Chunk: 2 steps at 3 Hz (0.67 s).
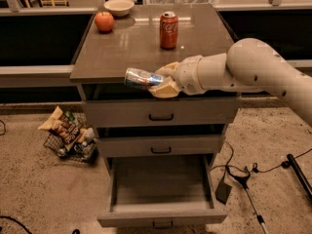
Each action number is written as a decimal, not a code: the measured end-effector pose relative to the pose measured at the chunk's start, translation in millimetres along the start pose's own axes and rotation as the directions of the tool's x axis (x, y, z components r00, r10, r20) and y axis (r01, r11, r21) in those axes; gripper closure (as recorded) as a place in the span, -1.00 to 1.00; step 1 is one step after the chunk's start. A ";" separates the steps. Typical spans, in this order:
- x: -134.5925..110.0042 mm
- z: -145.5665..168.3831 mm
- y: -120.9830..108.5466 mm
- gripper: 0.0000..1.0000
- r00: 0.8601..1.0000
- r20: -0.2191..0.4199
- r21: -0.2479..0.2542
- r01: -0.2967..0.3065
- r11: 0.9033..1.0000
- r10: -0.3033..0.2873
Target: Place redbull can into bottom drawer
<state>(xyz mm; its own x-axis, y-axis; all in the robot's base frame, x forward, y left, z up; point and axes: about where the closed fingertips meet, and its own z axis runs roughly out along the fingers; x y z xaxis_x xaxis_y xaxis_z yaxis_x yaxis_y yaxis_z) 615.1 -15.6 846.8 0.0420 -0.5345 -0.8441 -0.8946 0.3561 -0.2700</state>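
My gripper is shut on the redbull can, a slim silver and blue can held on its side with its silver top pointing left. It hangs in front of the cabinet top's front edge, above the top drawer's front. The white arm reaches in from the right. The bottom drawer is pulled open below, its flat inside bare, a small dark handle on its front.
A red Coca-Cola can, an apple and a white bowl stand on the cabinet top. Two shut drawers sit above the open one. A basket of snack bags lies left; cables and a stand lie right.
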 end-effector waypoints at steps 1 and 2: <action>16.0 12.3 16.5 1.00 0.999 -0.030 -0.021 -0.022 1.000 0.021; 56.7 31.8 51.9 1.00 0.993 -0.030 -0.041 -0.119 0.992 0.118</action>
<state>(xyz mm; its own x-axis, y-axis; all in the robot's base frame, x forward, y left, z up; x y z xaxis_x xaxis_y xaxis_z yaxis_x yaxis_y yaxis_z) 585.2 -3.0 770.2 -0.0775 -0.5114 -0.8558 -0.9107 0.3856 -0.1480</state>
